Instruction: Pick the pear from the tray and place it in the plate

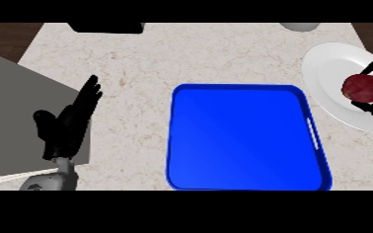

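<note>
A dark red pear [357, 88] is over the white plate [328, 74] at the right edge of the head view. Only black fingers [368, 69] of my right hand show, one above the pear and others just below it, curled round the fruit; the rest of the hand is cut off by the edge. I cannot tell whether the pear touches the plate. The blue tray [247, 138] lies in the middle of the counter with nothing in it. My left hand [67, 123] rests open at the left, fingers pointing up, well clear of the tray.
A grey slab [29, 123] lies under and beside the left hand. A black object [105, 27] sits at the counter's far edge, and a grey round object [299, 26] at the far right. Dark wood [15, 39] borders the counter's far-left corner.
</note>
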